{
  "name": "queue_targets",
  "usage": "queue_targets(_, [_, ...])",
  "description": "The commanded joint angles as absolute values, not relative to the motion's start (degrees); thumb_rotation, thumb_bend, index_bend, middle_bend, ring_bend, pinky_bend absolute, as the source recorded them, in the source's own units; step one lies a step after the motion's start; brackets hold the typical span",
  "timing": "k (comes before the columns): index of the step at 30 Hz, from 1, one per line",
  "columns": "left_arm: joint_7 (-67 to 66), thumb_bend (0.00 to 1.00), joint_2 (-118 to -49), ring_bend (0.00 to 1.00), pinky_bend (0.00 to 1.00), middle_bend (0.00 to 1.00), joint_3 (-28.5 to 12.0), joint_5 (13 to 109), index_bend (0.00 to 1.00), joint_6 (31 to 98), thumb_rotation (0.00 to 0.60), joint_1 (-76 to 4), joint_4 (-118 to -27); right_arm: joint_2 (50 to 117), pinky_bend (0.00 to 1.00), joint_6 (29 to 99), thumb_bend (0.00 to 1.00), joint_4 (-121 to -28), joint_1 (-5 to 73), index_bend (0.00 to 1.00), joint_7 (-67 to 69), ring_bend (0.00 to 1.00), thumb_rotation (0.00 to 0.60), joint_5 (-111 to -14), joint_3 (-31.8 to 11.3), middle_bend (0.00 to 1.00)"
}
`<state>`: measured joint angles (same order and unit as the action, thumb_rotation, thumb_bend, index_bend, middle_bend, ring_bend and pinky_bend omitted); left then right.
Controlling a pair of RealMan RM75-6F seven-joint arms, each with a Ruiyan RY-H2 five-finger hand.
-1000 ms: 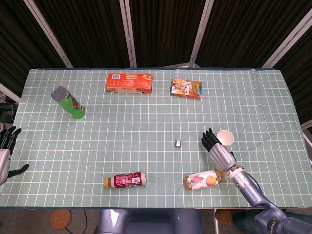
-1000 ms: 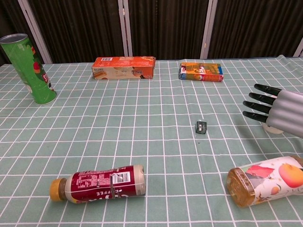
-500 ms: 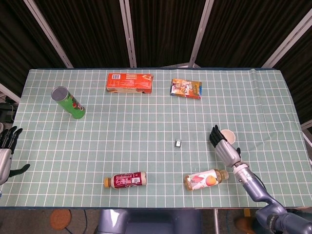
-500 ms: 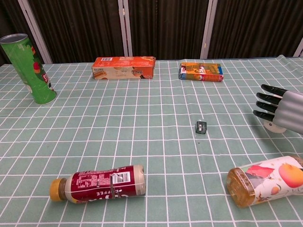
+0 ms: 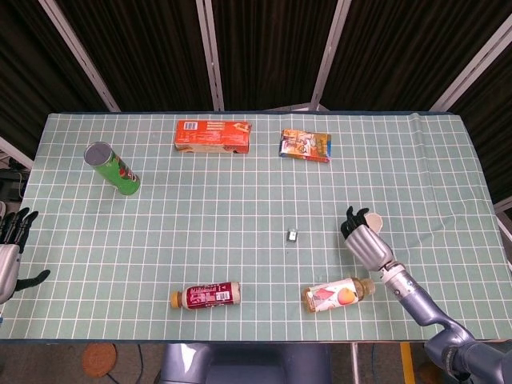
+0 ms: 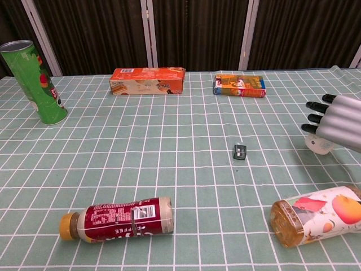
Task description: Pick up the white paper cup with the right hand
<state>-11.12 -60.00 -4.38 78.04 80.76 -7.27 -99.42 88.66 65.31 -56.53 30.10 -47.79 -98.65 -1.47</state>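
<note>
The white paper cup [image 5: 374,219] stands on the green checked cloth at the right. My right hand [image 5: 364,240] covers most of it, so only its rim shows behind the hand. In the chest view the right hand [image 6: 337,121] has its fingers curled around the cup [image 6: 317,145], whose base shows just below the fingers. My left hand [image 5: 10,250] hangs beside the table's left edge with its fingers spread and nothing in it.
A peach drink bottle [image 5: 338,294] lies just in front of the right hand. A small dark clip [image 5: 293,234] lies to its left, and a red bottle [image 5: 207,296] lies near the front edge. An orange box [image 5: 213,135], a snack box [image 5: 305,146] and a green can [image 5: 113,168] sit further back.
The right hand has moved from left of the cup onto it. Its fingers, straight before, now curl around the cup. The left hand has stayed put.
</note>
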Motion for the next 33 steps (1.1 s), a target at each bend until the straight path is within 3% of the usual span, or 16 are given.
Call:
queue_targets(1, [-10.9, 0.00, -59.8, 0.00, 0.00, 0.00, -4.3, 78.0, 0.00, 80.7, 0.600, -7.3, -99.6, 87.9, 0.34, 65.2, 0.24, -63.4, 30.6, 0.29, -32.4, 0.17, 0.600, -92.7, -5.1, 0.36])
queue_targets(6, [-11.1, 0.00, -59.4, 0.00, 0.00, 0.00, -4.2, 77.5, 0.00, 80.3, 0.600, -7.3, -100.1, 83.4, 0.28, 55.2, 0.24, -70.0, 34.8, 0.29, -9.1, 0.15, 0.600, -88.6, -6.2, 0.36])
queue_targets(17, [-10.7, 0.00, -59.1, 0.00, 0.00, 0.00, -4.1, 77.1, 0.00, 79.5, 0.600, -7.6, -100.3, 84.9, 0.28, 52.8, 0.23, -67.0, 36.1, 0.29, 5.0, 0.14, 0.600, -86.2, -6.3, 0.35])
queue_targets(21, [-10.6, 0.00, -59.1, 0.00, 0.00, 0.00, -4.0, 76.9, 0.00, 79.1, 0.600, -7.8, -100.3, 84.5, 0.22, 52.3, 0.16, -66.4, 36.4, 0.20, 6.9, 0.07, 0.600, -86.5, -5.3, 0.24])
queue_targets(23, [-10.9, 0.00, -59.1, 0.00, 0.00, 0.00, -3.9, 76.9, 0.00, 79.0, 0.600, -7.8, -100.3, 83.3, 0.13, 50.6, 0.07, -67.6, 36.7, 0.07, 8.2, 0.01, 0.600, -86.4, -4.5, 0.11])
queue_targets(25, [-10.8, 0.00, -59.1, 0.00, 0.00, 0.00, -3.8, 77.0, 0.00, 78.8, 0.600, -7.9, -100.5, 82.1, 0.04, 48.8, 0.01, -68.8, 37.0, 0.01, 8.3, 0.00, 0.600, -86.0, -3.9, 0.02])
queue_targets(28, [-10.7, 0.00, -58.9, 0.00, 0.00, 0.00, -3.7, 77.3, 0.00, 78.9, 0.600, -7.8, -100.9, 80.1, 0.00, 46.4, 0.00, -70.9, 37.6, 0.00, 4.8, 0.00, 0.600, -85.0, -3.2, 0.00])
queue_targets(33, [-10.5, 0.00, -58.5, 0.00, 0.00, 0.00, -3.5, 77.7, 0.00, 79.3, 0.600, -7.6, -101.2, 78.6, 0.00, 51.9, 0.00, -75.0, 35.9, 0.00, -9.1, 0.00, 0.600, -84.9, -3.4, 0.00])
